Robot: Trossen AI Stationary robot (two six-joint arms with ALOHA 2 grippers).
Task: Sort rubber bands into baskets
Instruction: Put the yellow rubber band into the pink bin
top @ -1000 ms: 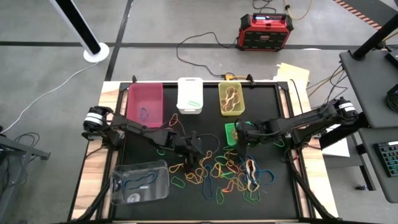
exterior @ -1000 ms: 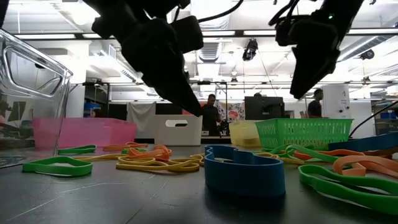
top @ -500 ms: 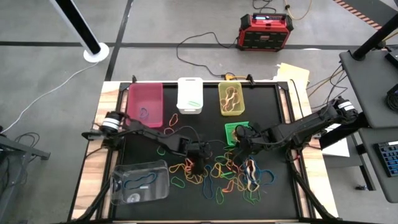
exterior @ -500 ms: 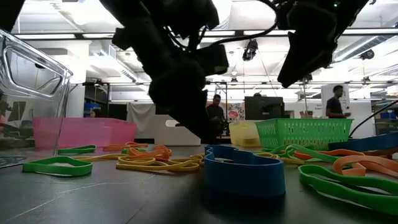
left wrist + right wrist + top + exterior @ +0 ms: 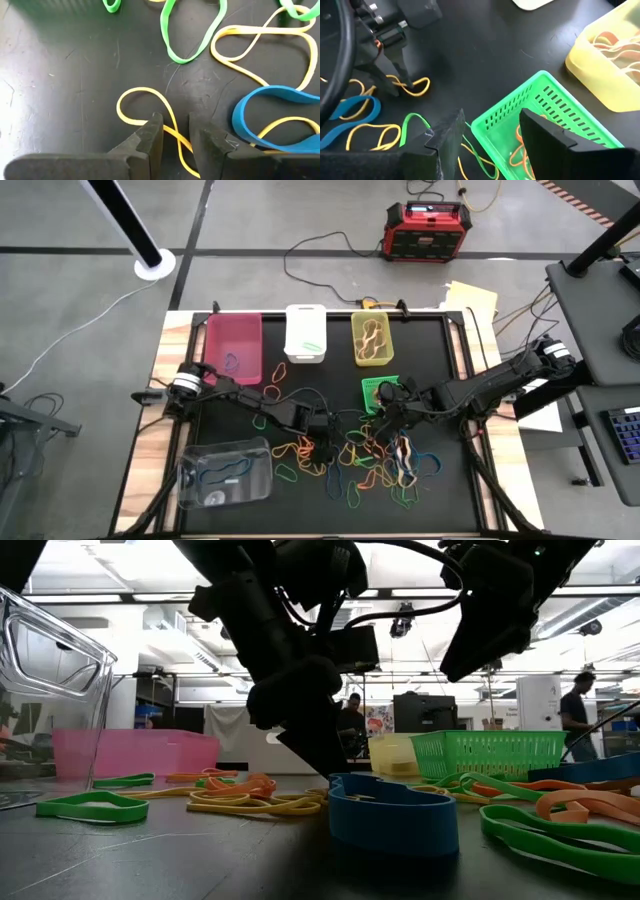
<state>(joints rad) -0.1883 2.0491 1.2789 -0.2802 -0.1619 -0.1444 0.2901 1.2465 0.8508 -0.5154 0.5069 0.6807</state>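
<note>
Desk (image 5: 230, 405) carries a loose pile of rubber bands (image 5: 355, 460) mid-front, below the baskets (image 5: 305, 333). Left end effector (image 5: 175, 134) is down on the mat, straddling a yellow band (image 5: 142, 107), not yet clamped. Right end effector (image 5: 487, 132) hangs open above the green mesh basket (image 5: 540, 120). Bands look light, floppy and tangle-prone; best pinched on one free strand

Left end effector (image 5: 175, 132) straddling yellow band (image 5: 150, 112), tabletop (image 5: 65, 85)

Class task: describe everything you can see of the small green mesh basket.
The green mesh basket is a small bright green plastic bin with slotted walls and a plain rim. It stands upright on the black table beside the yellow-green basket, open-topped, with thin orange bands inside. The right gripper hovers at its near end, jaws open.
</note>
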